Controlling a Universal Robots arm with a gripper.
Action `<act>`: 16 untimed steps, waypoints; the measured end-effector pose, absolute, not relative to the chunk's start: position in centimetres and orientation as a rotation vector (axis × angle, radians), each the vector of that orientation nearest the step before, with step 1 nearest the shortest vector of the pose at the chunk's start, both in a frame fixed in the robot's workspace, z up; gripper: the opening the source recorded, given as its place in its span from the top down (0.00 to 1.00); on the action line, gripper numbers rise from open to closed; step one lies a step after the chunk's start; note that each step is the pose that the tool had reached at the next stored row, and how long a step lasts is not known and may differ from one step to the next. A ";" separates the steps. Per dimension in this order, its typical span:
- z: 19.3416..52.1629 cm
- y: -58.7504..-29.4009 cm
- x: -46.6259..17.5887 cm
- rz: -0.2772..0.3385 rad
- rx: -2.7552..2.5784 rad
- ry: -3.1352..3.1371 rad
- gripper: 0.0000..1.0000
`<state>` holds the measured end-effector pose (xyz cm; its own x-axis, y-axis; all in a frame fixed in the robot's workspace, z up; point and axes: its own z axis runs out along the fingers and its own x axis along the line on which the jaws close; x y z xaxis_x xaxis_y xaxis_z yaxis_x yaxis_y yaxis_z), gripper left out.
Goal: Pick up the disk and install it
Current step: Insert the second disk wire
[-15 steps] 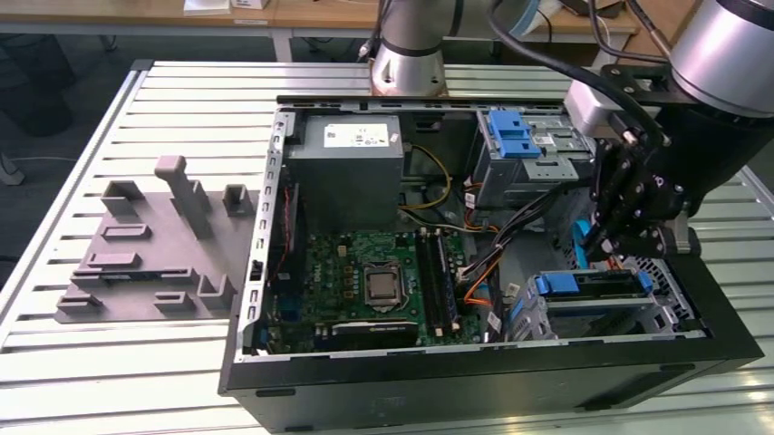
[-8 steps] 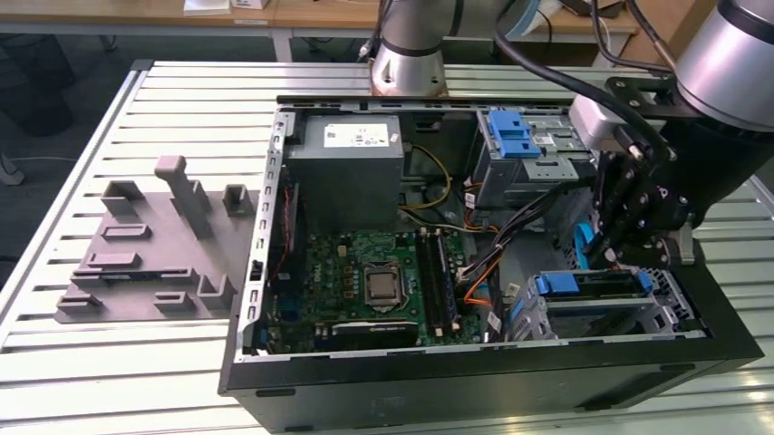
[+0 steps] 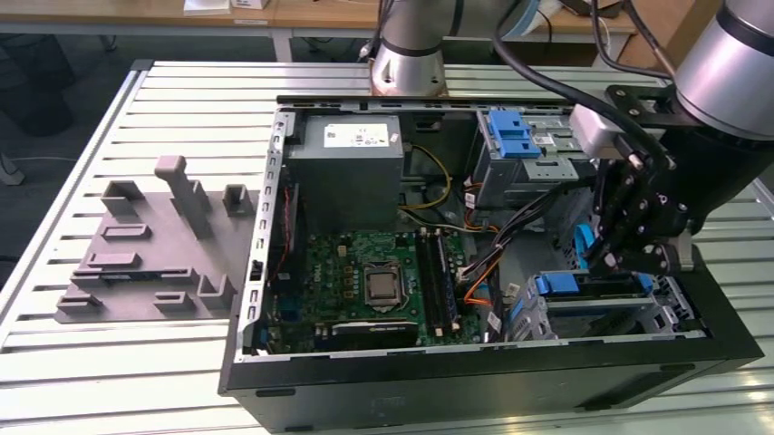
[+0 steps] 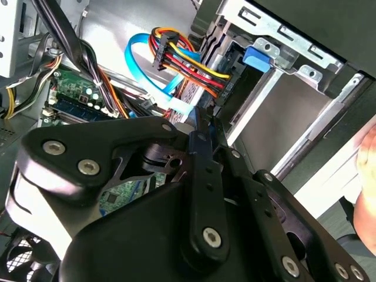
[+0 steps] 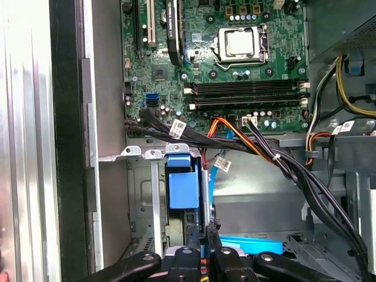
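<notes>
The disk (image 3: 593, 285) stands on edge in the metal drive cage (image 3: 677, 313) at the front corner of the open computer case, on the exterior view's right; the blue carrier frame runs along its top. In the first wrist view its blue end tab (image 5: 182, 182) lies just beyond my fingertips. My gripper (image 3: 623, 265) reaches down from the arm onto the disk's top edge. Its black fingers (image 5: 197, 238) are pressed together on a thin blue edge, which also sits between them in the second wrist view, at the gripper (image 4: 202, 138). The silver body and label are hidden.
Bundled black, orange and light-blue cables (image 5: 258, 153) cross right beside the cage. The motherboard (image 3: 375, 281) fills the case middle, and the power supply (image 3: 351, 172) sits at the back. A second blue carrier (image 3: 517, 136) rests in the upper cage. A grey fixture (image 3: 151, 245) lies on the slatted table.
</notes>
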<state>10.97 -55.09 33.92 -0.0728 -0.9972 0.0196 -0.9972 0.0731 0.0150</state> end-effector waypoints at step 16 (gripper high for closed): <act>33.5 -55.2 11.0 0.006 2.121 -2.282 0.84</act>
<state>11.01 -55.22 33.54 -0.0729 -0.9971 0.0217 -0.9972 0.0732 0.0148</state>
